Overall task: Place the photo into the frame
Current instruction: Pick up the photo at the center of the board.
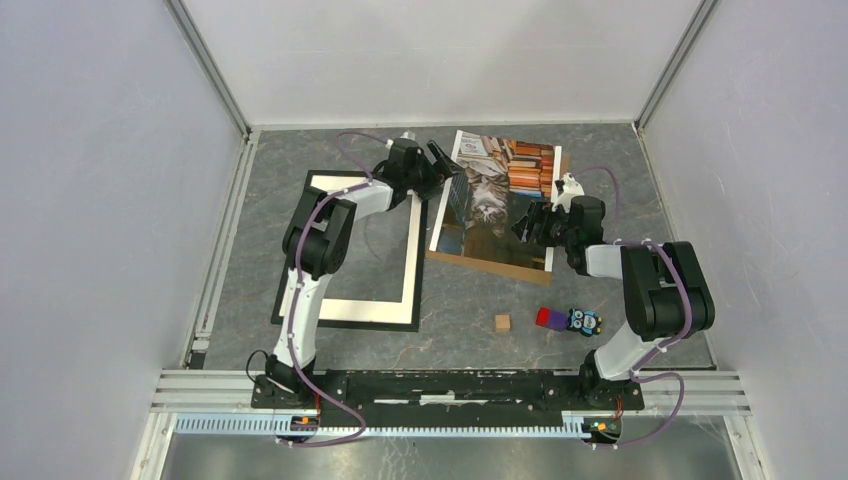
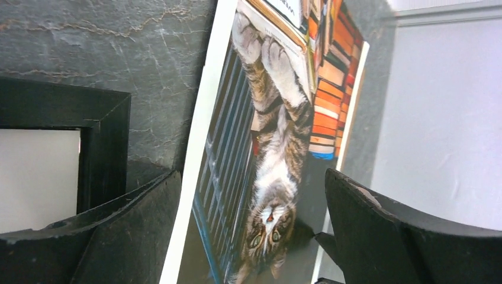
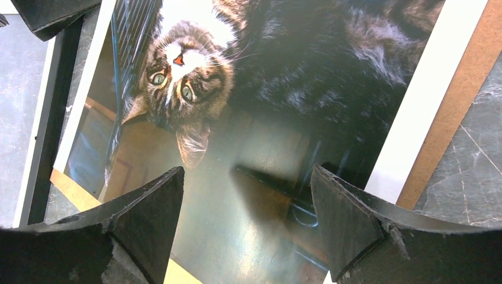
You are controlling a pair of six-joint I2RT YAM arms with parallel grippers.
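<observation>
Nearest, an aluminium rail (image 1: 450, 385) carries both arm bases at the edge of the dark grey marbled table (image 1: 610, 165). Beyond it sit 3 small things: a wooden cube (image 1: 502, 322), a red block (image 1: 546, 317) and an owl-like toy (image 1: 585, 321). Farther in, the frame (image 2: 103, 148) lies flat at left around a white mat (image 1: 350, 311). Just right of it, the photo (image 1: 498, 190) rests on a brown backing board (image 1: 500, 263). The left gripper (image 1: 447, 163) and right gripper (image 1: 522, 222) hover over the photo, jaws spread wide, holding nothing. Pale walls (image 1: 100, 200) enclose 3 sides.
</observation>
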